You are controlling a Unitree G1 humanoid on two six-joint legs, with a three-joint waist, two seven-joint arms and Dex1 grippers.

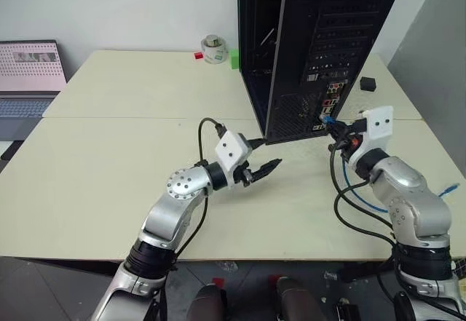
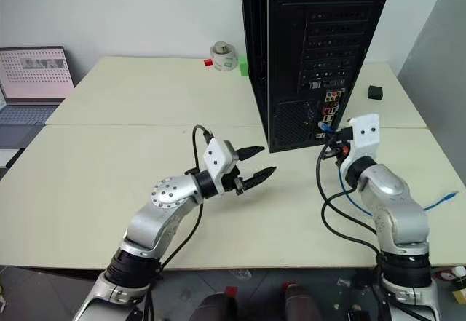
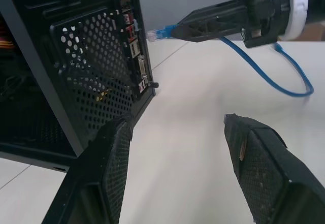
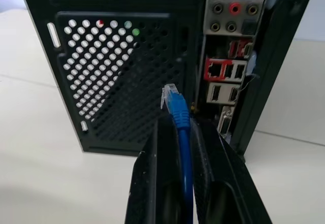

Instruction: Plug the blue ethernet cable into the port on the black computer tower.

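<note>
The black computer tower point(image 1: 320, 44) stands upright at the far middle of the table, its rear panel facing me. My right gripper point(image 1: 330, 126) is shut on the blue ethernet cable point(image 4: 179, 113), close in front of the panel's lower right. The clear plug point(image 4: 169, 95) sticks out past the fingertips, short of the mesh grille and left of the port point(image 4: 216, 70), a red-framed socket. The rest of the cable point(image 1: 357, 193) trails back over the table. My left gripper point(image 1: 268, 153) hovers open and holds nothing, left of the tower's near corner.
A laptop point(image 1: 29, 73) sits at the far left. A tape roll point(image 1: 213, 49) with small red and green blocks beside it lies behind the tower's left side. A small black box point(image 1: 368, 83) rests right of the tower. Black arm cables hang near my right wrist.
</note>
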